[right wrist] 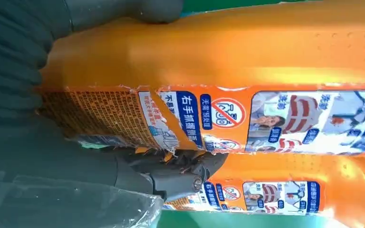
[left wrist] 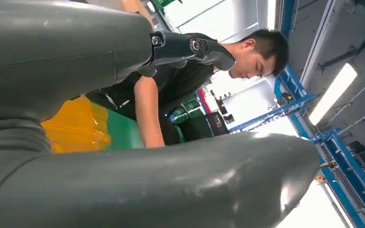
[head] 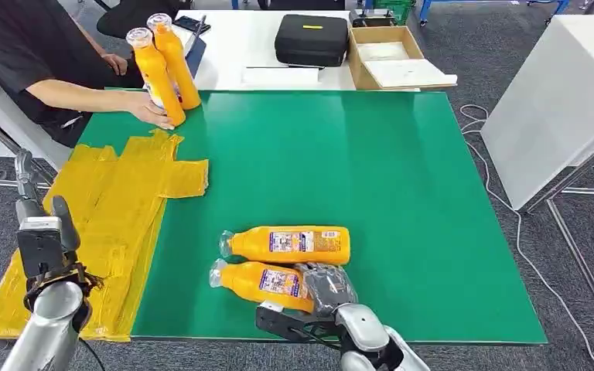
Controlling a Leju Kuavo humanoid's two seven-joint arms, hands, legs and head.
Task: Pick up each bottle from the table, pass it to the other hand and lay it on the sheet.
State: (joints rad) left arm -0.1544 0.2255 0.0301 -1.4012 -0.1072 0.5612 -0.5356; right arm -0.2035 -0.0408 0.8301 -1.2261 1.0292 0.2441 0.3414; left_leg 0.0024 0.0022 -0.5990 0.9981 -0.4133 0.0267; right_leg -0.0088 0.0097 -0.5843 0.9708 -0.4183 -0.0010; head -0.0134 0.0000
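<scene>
My right hand (head: 326, 287) wraps its fingers (right wrist: 171, 178) around the near bottle (head: 267, 281); left hand (head: 42, 243) spread, yellow sheet (head: 100, 224) bare, handover pending.

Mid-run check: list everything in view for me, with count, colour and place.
Lying bottles: 2, orange, near edge of mat, side by side.
Standing bottles: 2, orange, far left corner, under a person's hand.
Sheet: 1, yellow, left edge of mat.
Mat: 1, green, tabletop.
Case: 1, black, white table behind.
Box: 1, cardboard, beside case.
Left hand: grey, over sheet, holds nothing.
Right hand: grey, grips nearer lying bottle.
</scene>
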